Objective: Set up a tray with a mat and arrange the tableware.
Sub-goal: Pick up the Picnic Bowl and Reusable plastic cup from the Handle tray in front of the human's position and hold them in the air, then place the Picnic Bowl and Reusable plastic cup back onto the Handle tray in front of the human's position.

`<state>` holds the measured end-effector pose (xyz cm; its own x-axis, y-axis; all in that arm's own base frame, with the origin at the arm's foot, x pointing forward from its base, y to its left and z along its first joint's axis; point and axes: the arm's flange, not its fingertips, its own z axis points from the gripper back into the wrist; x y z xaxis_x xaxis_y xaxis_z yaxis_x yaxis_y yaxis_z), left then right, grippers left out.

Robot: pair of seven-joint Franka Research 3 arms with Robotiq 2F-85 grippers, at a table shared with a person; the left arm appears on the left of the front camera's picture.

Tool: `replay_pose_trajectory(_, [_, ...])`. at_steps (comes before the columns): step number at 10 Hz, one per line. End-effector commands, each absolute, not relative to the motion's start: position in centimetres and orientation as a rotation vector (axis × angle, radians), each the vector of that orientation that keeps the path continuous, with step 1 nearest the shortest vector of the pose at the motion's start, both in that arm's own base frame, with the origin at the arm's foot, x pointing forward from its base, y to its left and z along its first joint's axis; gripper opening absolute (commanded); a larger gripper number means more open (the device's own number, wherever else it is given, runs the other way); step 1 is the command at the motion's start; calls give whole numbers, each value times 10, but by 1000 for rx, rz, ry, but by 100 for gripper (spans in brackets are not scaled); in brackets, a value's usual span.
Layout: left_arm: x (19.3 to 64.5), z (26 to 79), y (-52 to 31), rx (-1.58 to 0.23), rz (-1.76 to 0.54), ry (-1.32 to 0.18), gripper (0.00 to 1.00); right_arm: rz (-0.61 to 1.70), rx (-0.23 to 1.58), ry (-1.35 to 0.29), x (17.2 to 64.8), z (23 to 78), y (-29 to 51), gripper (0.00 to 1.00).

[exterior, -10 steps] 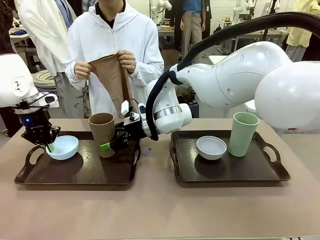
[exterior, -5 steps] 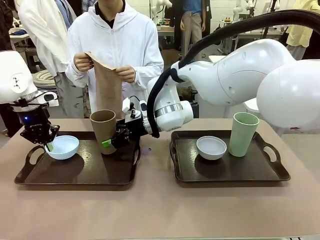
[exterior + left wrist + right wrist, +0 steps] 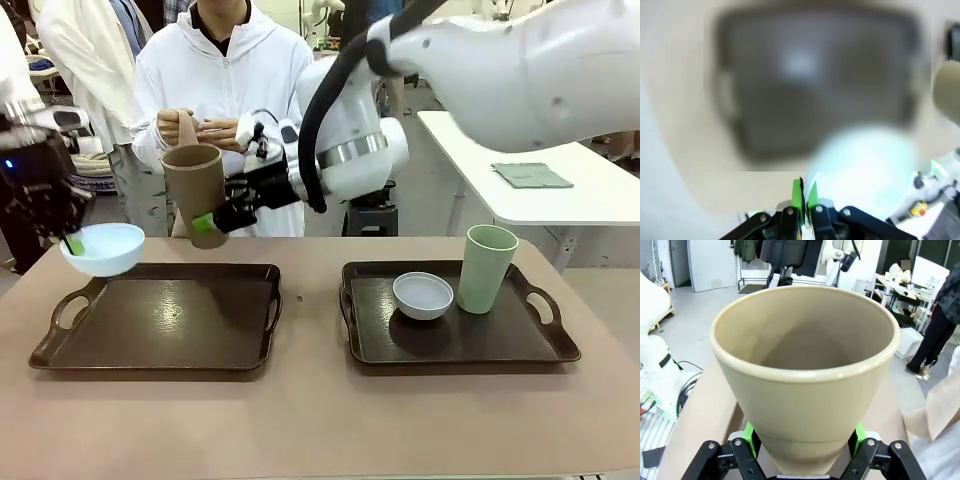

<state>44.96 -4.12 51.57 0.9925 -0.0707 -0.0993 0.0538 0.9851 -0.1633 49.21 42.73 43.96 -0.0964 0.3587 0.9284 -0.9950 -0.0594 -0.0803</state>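
Meanwhile the left gripper pinched the pale blue bowl by its rim above the left tray's far-left corner; the right gripper clasped the tan brown cup above its far edge.

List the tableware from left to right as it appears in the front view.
pale blue bowl → tan brown cup → greyish white bowl → pale green cup
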Motion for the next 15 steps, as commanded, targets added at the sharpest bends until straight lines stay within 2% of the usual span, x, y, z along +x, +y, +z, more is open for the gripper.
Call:
replay_pose_trajectory(1, [441, 555, -57, -161, -64, 58, 0, 1426, 866, -887, 474, 459, 420, 22])
replay_pose_trajectory(4, [431, 573, -50, -154, -71, 43, 0, 1325, 828, -816, 468, 470, 414, 22])
replay_pose_trajectory(5, [430, 581, -57, -154, -82, 30, 0, 1387, 865, -888, 470, 475, 420, 22])
replay_pose_trajectory(15, [430, 581, -57, -154, -82, 30, 0, 1387, 865, -888, 470, 475, 420, 22])
